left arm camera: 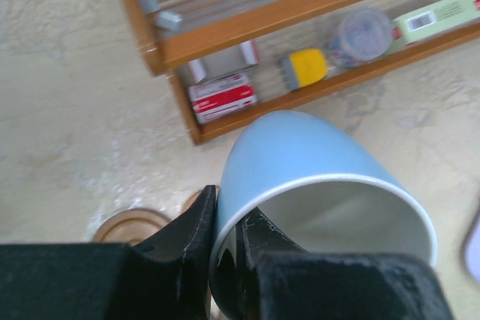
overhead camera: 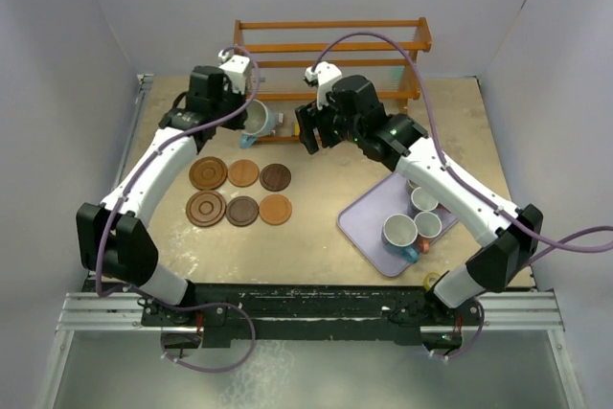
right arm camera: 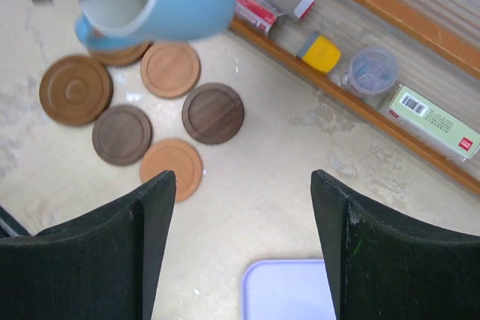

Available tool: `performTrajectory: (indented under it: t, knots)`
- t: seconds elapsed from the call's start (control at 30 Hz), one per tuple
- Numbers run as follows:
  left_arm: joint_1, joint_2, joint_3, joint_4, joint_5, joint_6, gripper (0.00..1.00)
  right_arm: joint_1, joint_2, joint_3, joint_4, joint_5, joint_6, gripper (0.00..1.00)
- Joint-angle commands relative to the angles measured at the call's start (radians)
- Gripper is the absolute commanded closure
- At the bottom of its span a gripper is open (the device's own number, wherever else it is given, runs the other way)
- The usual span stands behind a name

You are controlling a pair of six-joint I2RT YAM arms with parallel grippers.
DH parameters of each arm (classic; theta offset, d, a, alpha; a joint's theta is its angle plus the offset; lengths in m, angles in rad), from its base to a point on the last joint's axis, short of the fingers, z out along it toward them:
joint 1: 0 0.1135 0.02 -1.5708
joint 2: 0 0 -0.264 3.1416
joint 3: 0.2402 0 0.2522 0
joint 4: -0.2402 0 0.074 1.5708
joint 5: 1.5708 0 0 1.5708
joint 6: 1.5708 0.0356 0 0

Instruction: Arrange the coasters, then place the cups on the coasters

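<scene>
Beige tabletop (overhead camera: 316,246), pale walls on three sides | your left gripper (left arm camera: 227,222) clamped the rim of the blue cup (left arm camera: 300,155), tilted near the wooden rack (overhead camera: 330,50) | your right gripper (right arm camera: 244,181) stood wide open | six coasters (overhead camera: 242,173) lay in two rows.

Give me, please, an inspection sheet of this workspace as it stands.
Surface: beige mottled tabletop, no spills seen.
Job's things: six coasters in two rows of three, all bare; light blue mug held tilted; other mugs on the lavender tray.
Clutter: small boxes and a tub on the wooden rack.
Grippers: left gripper shut on the light blue mug's rim; right gripper open, empty.
Cables: purple cables loop along both arms.
Surroundings: plain pale walls.
</scene>
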Motion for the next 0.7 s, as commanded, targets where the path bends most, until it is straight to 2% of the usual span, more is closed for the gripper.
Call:
performTrajectory:
  t: [0.0, 0.23, 0.4, 0.67]
  knots:
    - [0.109, -0.082, 0.042, -0.051, 0.122, 0.167, 0.97, -0.01, -0.089, -0.047, -0.036, -0.155, -0.188, 0.25]
    - [0.237, -0.076, 0.056, -0.244, 0.24, 0.419, 0.97, -0.066, -0.179, -0.166, -0.077, -0.224, -0.326, 0.12]
    - [0.273, -0.047, 0.042, -0.309, 0.239, 0.552, 0.97, -0.217, -0.241, -0.24, -0.111, -0.338, -0.344, 0.0]
    - [0.333, 0.069, 0.082, -0.406, 0.225, 0.716, 0.97, -0.386, -0.39, -0.378, -0.178, -0.406, -0.408, 0.0]
